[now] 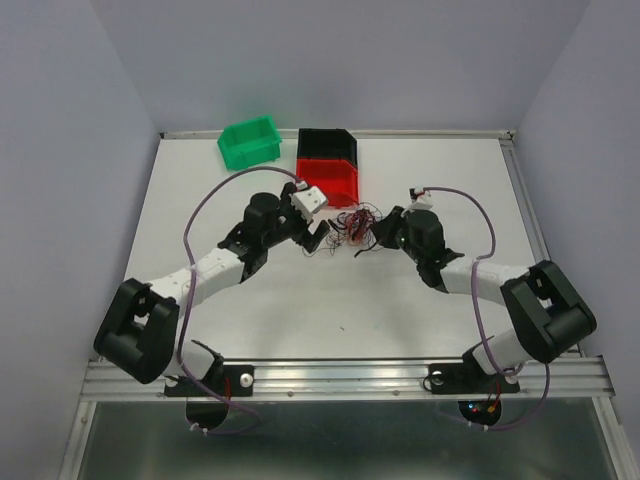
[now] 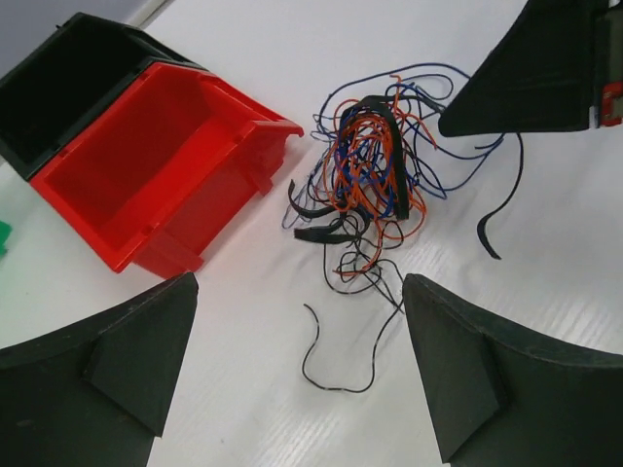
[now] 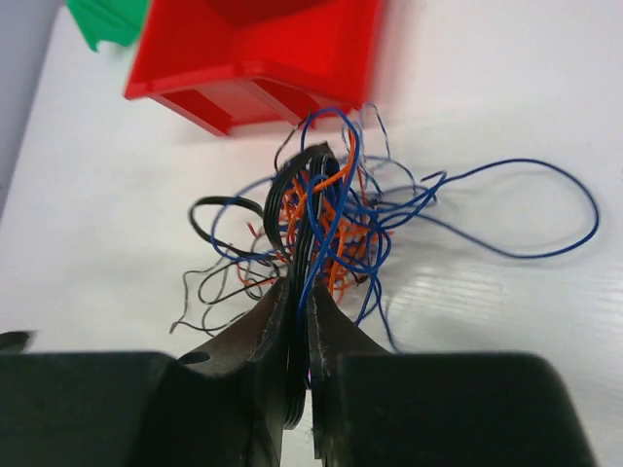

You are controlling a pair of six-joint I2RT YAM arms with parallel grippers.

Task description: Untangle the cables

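many cables (image 2: 370, 175) just beside red bin (image 2: 146, 165), likely limp, featherlight, snag-prone. clenches black ones in right pincer (image 3: 300, 292); holds left pincer (image 2: 297, 292) released. take outer loops, pull gently.

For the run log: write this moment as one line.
right gripper: shut on black strands of cables | left gripper: open, short of cables | red bin: beside cables

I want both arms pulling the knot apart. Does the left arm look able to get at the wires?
Likely yes: the left gripper is open, the wires lie just ahead, nothing between.
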